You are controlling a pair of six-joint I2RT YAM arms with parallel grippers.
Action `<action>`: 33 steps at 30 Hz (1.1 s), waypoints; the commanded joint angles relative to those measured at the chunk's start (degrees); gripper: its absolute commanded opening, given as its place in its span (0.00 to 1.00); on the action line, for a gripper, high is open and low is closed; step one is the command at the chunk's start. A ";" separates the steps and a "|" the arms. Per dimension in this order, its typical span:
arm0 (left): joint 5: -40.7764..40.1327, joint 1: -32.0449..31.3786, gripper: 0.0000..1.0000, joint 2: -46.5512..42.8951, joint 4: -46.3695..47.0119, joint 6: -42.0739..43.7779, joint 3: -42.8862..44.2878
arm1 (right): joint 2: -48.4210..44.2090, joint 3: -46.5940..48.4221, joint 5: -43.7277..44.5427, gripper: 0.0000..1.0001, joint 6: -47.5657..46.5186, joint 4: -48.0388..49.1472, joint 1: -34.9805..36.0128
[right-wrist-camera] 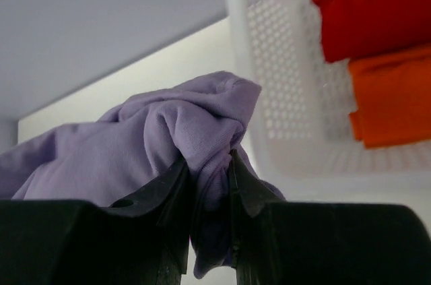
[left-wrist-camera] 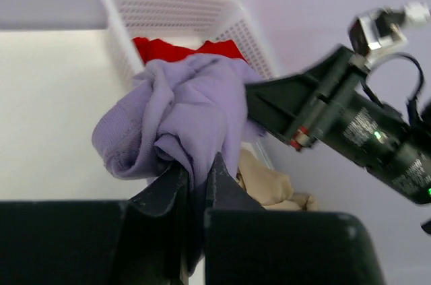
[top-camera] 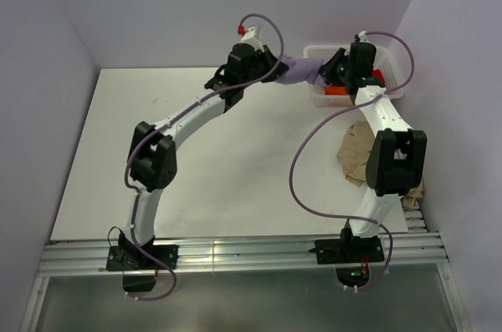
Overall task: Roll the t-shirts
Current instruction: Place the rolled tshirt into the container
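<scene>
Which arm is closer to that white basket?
Right. The right jaws grip the lavender shirt at the basket's edge; the left jaws hold it further left, off the basket.

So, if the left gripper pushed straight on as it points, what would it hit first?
Past the lavender t-shirt it grips, probably the white basket; the right gripper sits just beside that line.
</scene>
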 commanded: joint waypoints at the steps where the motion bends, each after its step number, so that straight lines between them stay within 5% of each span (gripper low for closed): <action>1: 4.23 -3.81 0.00 7.44 0.14 7.24 13.65 | 5.17 6.52 7.28 0.00 0.75 2.98 -1.24; 5: 6.87 -4.16 0.00 17.20 -1.54 6.47 24.33 | 15.00 15.32 10.63 0.00 -1.18 -2.46 -1.77; 13: 7.05 -4.25 0.00 17.84 3.56 5.68 18.47 | 25.40 20.27 5.03 0.00 -3.91 -12.58 -1.25; 27: 0.02 3.21 0.00 -11.05 -0.48 4.18 -11.41 | 6.25 -7.06 -6.15 0.00 -2.68 -2.48 12.97; 33: 2.39 7.35 0.00 -21.61 -0.83 1.81 -24.95 | 0.62 -8.76 -7.46 0.00 -2.07 -3.35 17.74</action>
